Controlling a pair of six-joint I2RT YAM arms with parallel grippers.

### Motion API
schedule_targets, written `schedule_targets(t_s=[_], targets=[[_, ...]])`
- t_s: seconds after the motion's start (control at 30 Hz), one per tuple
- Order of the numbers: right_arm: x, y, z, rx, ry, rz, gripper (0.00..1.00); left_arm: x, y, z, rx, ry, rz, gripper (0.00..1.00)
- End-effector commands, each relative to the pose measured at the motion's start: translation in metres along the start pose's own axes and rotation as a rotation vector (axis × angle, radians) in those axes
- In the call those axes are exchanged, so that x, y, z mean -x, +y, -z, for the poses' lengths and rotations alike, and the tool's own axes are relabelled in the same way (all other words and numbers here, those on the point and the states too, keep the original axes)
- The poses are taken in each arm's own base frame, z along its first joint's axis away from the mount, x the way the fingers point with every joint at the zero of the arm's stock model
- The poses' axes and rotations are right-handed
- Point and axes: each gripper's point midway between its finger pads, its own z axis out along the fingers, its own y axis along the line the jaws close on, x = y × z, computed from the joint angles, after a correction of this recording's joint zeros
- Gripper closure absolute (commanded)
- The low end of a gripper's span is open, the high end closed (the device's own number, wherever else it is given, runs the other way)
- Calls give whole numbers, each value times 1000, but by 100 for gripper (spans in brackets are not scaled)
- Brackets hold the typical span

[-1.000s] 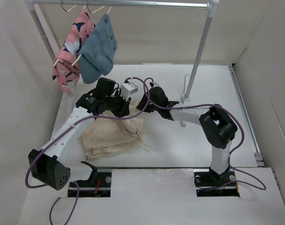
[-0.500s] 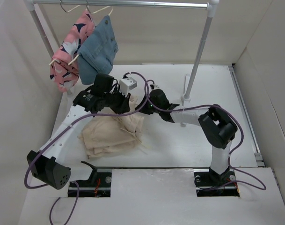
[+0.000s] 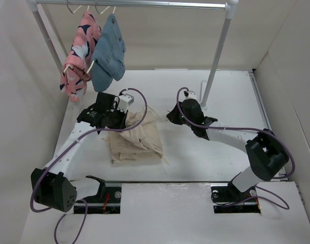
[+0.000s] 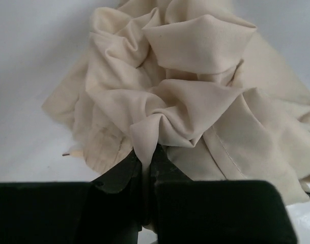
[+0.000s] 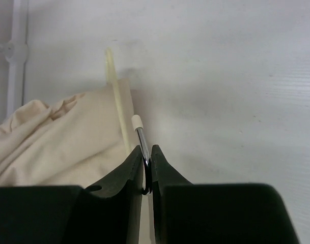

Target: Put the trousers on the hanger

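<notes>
Right arm has swung out to the right since the earlier frame, and the trousers (image 3: 139,141) have bunched into a narrower heap, shifted right on the table (image 3: 221,152). Left gripper (image 4: 146,152) is pinched tight on a gathered fold of the trousers, just above the heap. Right gripper (image 5: 147,150) is closed narrow on the metal hook of the hanger (image 5: 115,91). The hanger's cream bar lies against the trousers' edge, just beside the heap's right side.
</notes>
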Motion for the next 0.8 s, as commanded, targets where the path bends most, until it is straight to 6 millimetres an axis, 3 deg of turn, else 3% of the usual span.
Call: schedule_targets(t_s=[0.0, 0.03, 0.07, 0.1, 0.13, 0.23, 0.27, 0.3, 0.4, 0.47, 0.6, 0.7, 0.77], targets=[[0, -42, 14, -166, -14, 133, 100, 3, 44, -8, 180, -9, 38, 100], [3, -47, 18, -192, -25, 148, 100, 0, 47, -11, 184, 5, 38, 100], [9, -39, 24, -177, -49, 159, 100, -6, 49, -17, 176, 45, 13, 97], [13, -40, 28, -185, -58, 159, 100, -8, 50, -21, 173, 60, 15, 88], [17, -39, 31, -186, -72, 172, 100, -13, 47, -23, 148, 89, 1, 66], [25, -23, 39, -157, -89, 206, 100, -23, 25, -31, 37, 153, -84, 45], [24, -17, 40, -146, -86, 211, 100, -19, 20, -29, 1, 142, -107, 32], [24, -16, 40, -146, -86, 211, 100, -17, 9, -27, -49, 141, -133, 27], [20, -11, 40, -130, -76, 206, 100, 22, -16, -14, -156, 29, -214, 7], [17, -9, 41, -123, -72, 210, 100, 54, -26, -10, -160, -56, -270, 1], [13, -9, 36, -124, -56, 213, 100, 92, -45, -33, -202, -107, -313, 1], [13, -9, 35, -123, -57, 204, 100, 98, -47, -69, -199, -44, -326, 1], [13, -9, 35, -123, -57, 204, 100, 89, -45, -87, -210, 12, -325, 1]])
